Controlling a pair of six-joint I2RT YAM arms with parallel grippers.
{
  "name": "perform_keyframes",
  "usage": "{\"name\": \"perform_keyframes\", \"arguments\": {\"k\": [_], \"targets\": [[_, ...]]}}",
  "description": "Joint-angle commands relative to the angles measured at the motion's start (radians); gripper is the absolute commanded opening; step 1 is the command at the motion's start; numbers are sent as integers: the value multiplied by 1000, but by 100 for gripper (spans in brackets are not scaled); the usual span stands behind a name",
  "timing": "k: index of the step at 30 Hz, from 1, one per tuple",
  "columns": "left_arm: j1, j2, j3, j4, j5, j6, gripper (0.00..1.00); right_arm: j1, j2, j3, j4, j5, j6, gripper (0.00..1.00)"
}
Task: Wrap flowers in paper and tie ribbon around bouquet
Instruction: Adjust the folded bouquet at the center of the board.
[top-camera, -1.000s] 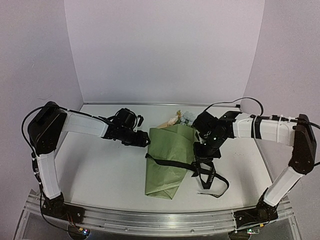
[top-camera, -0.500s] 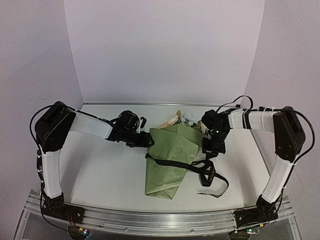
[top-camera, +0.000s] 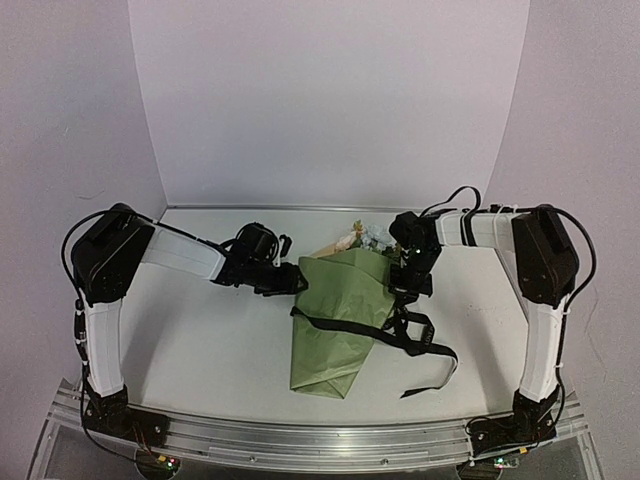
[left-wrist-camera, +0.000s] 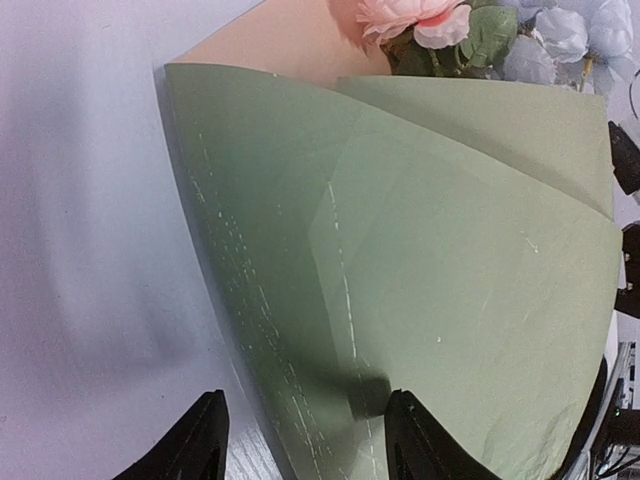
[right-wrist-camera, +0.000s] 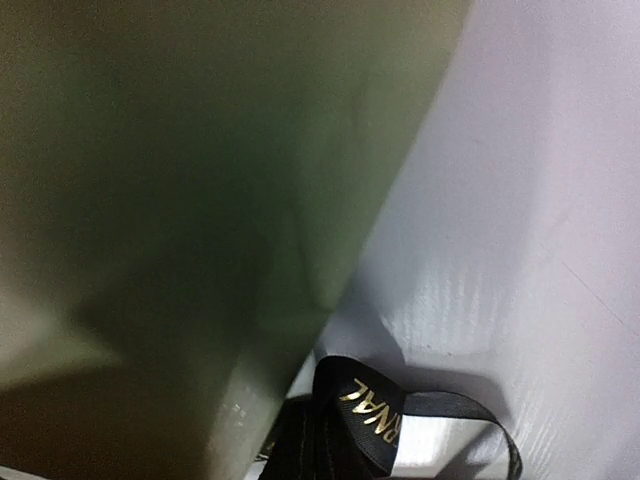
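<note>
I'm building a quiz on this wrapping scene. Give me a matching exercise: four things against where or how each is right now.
1. flowers
2. paper
3. ribbon
4. left gripper

A. black, lying across the cone's middle
B. jaws apart at the paper's left edge
C. olive-green, folded into a cone
D. poking out at the cone's far end

Pairs: 1-D, 2-C, 3-A, 4-B
</note>
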Motion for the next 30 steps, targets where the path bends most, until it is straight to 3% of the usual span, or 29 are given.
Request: {"name": "perform_keyframes", "arguments": {"k": [1, 22, 30], "targets": [[-7, -22, -31, 57, -17, -47, 54, -2, 76, 114, -33, -75, -15, 0], [-124, -127, -144, 93, -158, -165, 49, 37, 156, 235, -47, -260, -69, 0], [-130, -145, -151, 39, -266, -183, 49, 15, 3, 48, -59, -86, -83, 0]]}}
